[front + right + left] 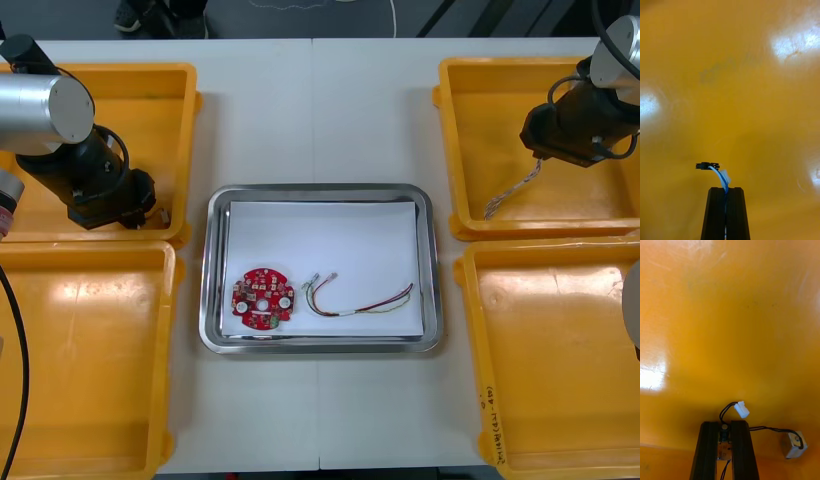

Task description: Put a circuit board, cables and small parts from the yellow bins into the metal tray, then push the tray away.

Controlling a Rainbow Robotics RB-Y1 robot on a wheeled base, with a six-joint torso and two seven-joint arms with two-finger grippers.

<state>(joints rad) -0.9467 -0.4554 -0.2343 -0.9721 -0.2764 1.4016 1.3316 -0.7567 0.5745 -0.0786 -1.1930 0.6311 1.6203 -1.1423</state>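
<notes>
My right gripper (725, 189) is closed on the thin blue and white cable (510, 192) over the far right bin (450, 150), and my left gripper (724, 423) is closing on the black cable (771, 428) over the far left bin (185, 120). The tray (320, 190) between the bins holds the circuit board (263, 297) and a red and yellow cable (360, 300). The blue and white cable hangs long below me, so I think its tail can catch on the bin wall and slip out of my grip.

Gleams mirror-bright along the rim of the metal tray (432, 270), bare polished metal; looks matt, paper-white inside. Either side of the tray, glossy smooth plastic in the yellow bins (560, 100); beneath the tray, matt pale worktop (320, 110).
</notes>
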